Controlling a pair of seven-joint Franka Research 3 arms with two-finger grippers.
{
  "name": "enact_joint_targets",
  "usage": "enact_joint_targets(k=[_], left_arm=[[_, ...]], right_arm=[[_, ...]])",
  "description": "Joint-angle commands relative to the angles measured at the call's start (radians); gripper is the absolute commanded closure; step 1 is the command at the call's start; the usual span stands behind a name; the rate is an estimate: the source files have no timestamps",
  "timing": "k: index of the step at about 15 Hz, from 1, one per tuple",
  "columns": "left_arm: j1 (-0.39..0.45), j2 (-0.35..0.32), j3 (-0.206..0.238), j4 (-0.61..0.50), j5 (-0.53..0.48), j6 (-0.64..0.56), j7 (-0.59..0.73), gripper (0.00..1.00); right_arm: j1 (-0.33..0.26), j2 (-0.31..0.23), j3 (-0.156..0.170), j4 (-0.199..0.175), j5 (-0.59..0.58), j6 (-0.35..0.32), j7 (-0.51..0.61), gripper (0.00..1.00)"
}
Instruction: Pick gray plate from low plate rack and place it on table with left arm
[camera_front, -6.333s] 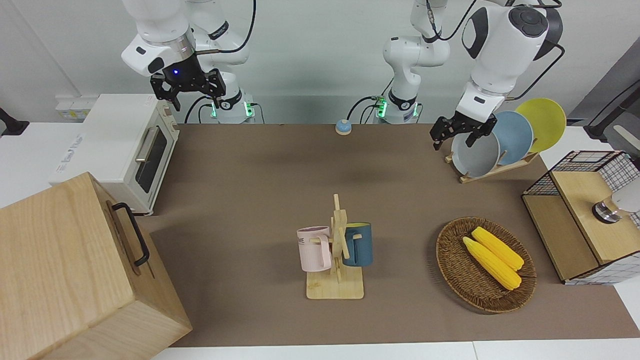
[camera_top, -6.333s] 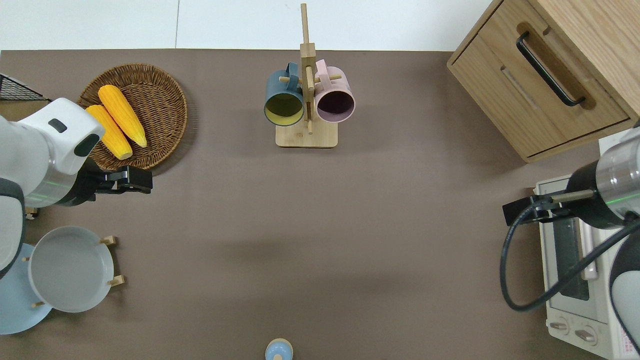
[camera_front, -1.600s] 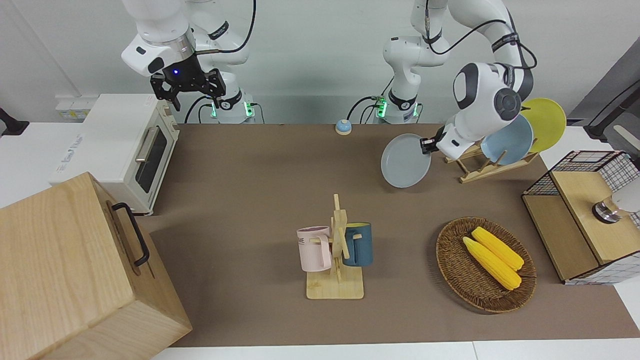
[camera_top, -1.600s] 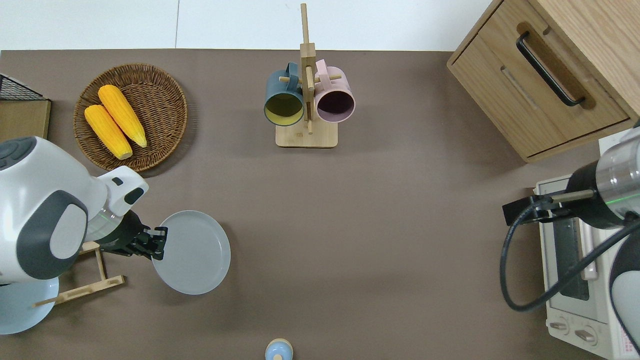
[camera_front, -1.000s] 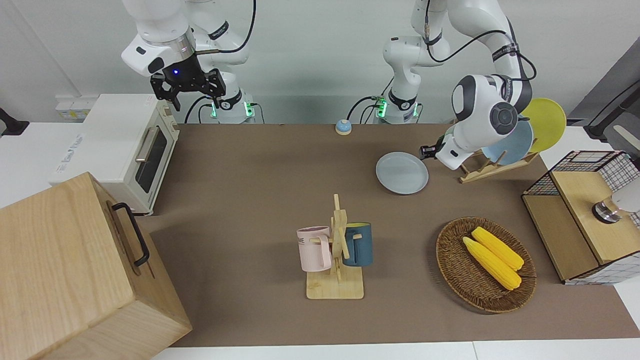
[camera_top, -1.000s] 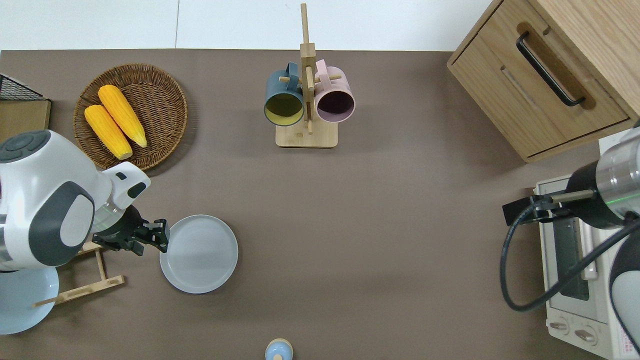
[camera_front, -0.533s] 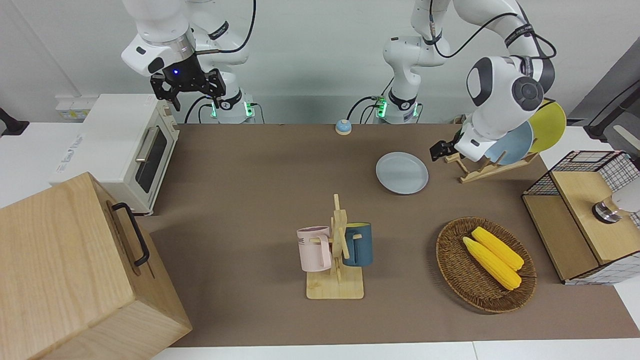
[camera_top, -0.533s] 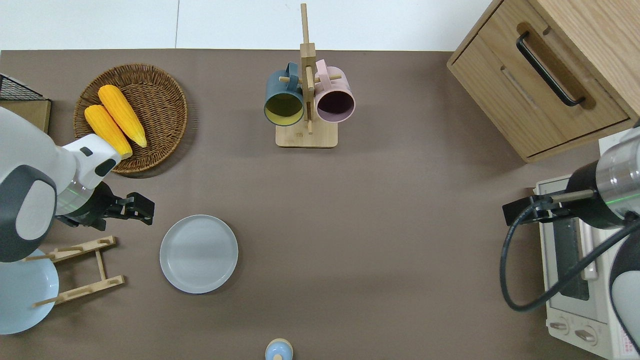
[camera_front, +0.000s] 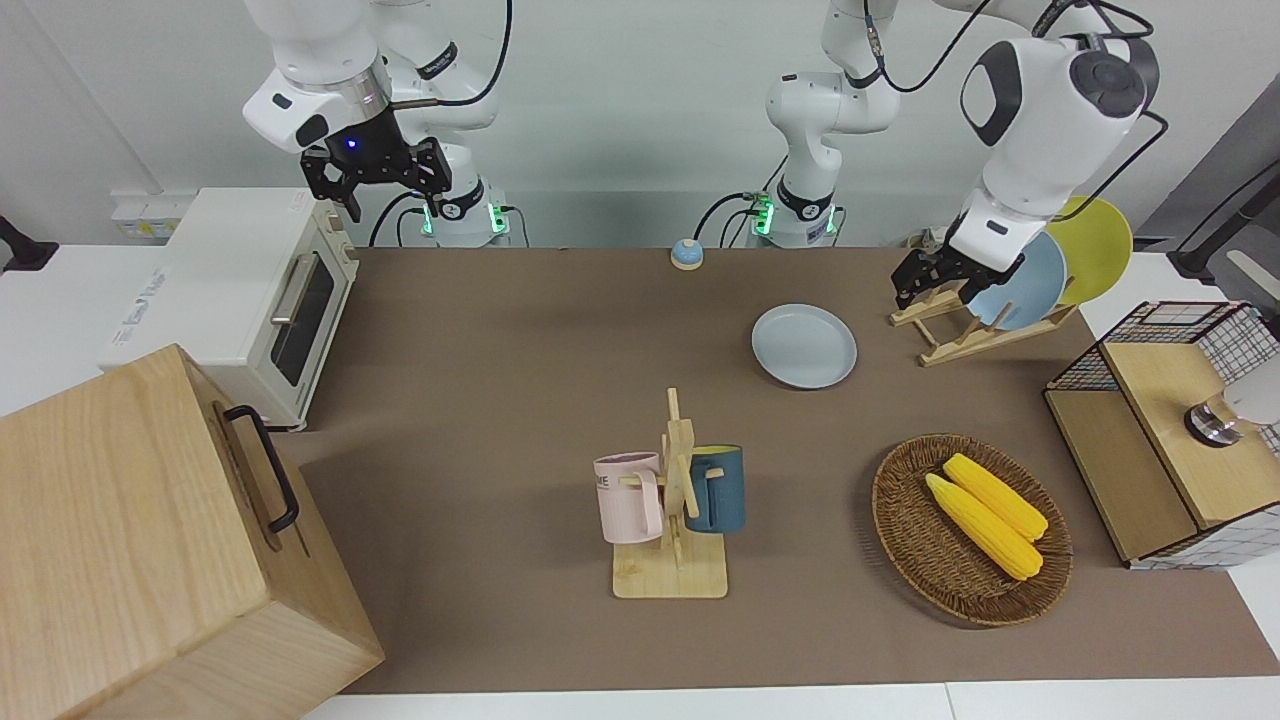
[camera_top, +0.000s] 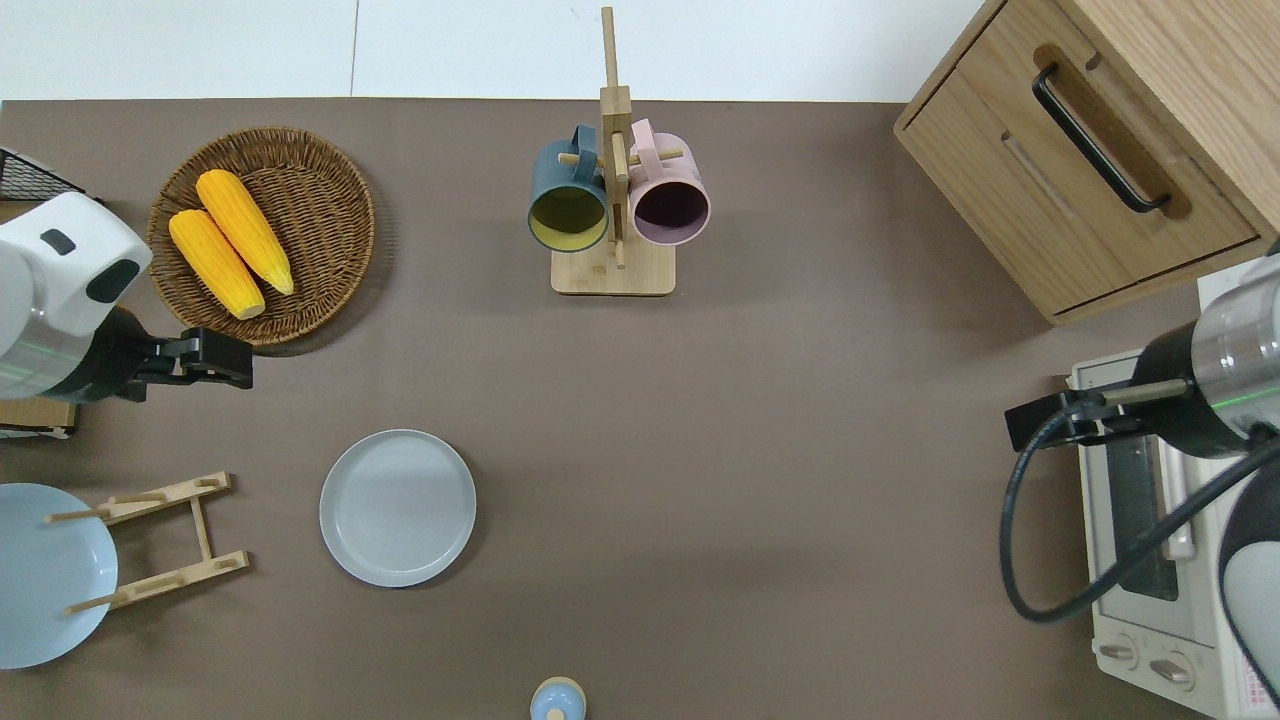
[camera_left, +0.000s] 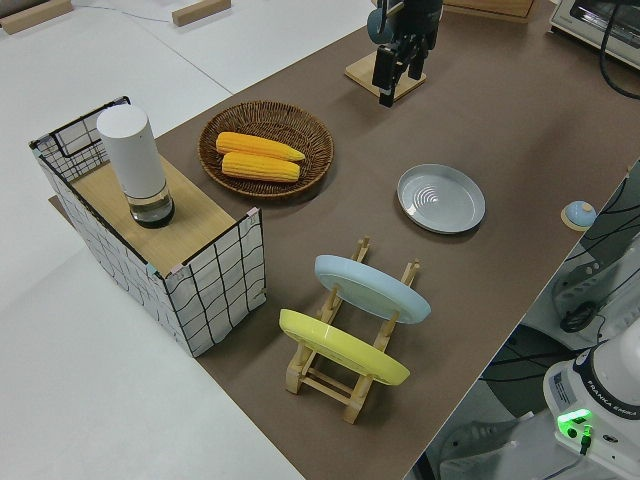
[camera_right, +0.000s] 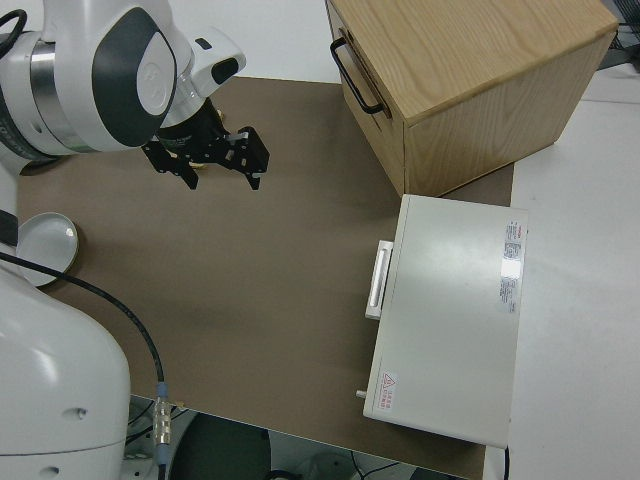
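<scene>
The gray plate lies flat on the brown table, beside the low plate rack toward the table's middle. It also shows in the overhead view and the left side view. The rack has its slot nearest the gray plate empty. My left gripper is open and empty, up in the air over bare table between the rack and the wicker basket; it also shows in the front view. My right gripper is open and parked.
A blue plate and a yellow plate stand in the rack. A wicker basket holds two corn cobs. A mug tree holds two mugs. A wooden cabinet, a toaster oven, a wire crate and a small bell are also here.
The left gripper took the gray plate out of the rack, laid it flat on the table and let go. It has since risen and moved away toward the wicker basket.
</scene>
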Motion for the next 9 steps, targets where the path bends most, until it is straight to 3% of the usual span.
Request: enact_joint_targets(k=[1, 9], left_arm=[[0.002, -0.017, -0.001, 0.016, 0.012, 0.055, -0.015, 0.01], [0.002, -0.017, -0.001, 0.016, 0.041, 0.098, -0.022, 0.0]], right_arm=[[-0.013, -0.005, 0.007, 0.006, 0.003, -0.015, -0.003, 0.011], [-0.013, -0.005, 0.007, 0.006, 0.003, -0.015, -0.003, 0.013]])
